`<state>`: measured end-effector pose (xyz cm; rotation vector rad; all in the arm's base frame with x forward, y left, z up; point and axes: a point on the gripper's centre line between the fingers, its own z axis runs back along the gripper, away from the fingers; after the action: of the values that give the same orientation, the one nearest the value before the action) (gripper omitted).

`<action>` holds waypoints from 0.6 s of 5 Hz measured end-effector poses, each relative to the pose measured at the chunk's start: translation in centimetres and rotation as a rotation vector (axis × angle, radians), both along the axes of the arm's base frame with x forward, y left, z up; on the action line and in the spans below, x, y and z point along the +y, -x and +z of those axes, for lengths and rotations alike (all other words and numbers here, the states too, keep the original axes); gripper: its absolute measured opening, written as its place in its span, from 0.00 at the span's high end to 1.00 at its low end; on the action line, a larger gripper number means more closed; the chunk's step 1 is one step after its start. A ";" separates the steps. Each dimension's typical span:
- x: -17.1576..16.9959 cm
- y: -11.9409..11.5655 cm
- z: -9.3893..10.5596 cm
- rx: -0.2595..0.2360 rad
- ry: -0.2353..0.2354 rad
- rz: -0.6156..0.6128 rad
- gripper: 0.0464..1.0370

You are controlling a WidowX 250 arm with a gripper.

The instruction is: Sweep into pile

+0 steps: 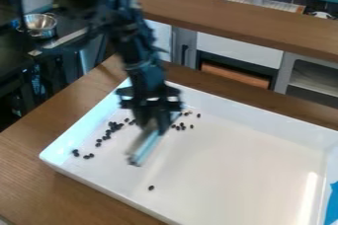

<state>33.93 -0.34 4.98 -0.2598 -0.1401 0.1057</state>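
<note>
The black gripper (158,118) is hanging over the left half of a white, raised-rim tray (264,137), left of the centre of the frame, on an arm coming in from the upper left; its fingers are pinching the top of a flat, pale blue and grey blade (147,142), which is slanting down and to the left towards the tray's floor; the blade is blurred, and whether it is touching the floor I cannot tell. Small dark beans (109,131) are lying in a loose, uneven line to the left of the blade, running from near the tray's left corner up towards the gripper; a smaller scatter (182,126) is lying just to its right, and one lone bean (151,188) is sitting below it, towards the bottom of the frame. The tray is resting on a brown wooden table (46,125); a shiny metal bowl (41,25) is standing in the upper left of the frame; a brown wooden ledge (244,17) is crossing the upper right.
</note>
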 end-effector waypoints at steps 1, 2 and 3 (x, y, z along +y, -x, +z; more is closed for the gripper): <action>-3.6 -1.9 0.5 -0.016 -0.027 0.017 0.67; -5.1 -3.6 -0.9 -0.004 -0.059 0.039 0.67; -5.1 -5.1 -2.4 0.008 -0.092 0.079 0.67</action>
<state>39.03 -5.42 2.54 -0.1625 -0.1470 0.1782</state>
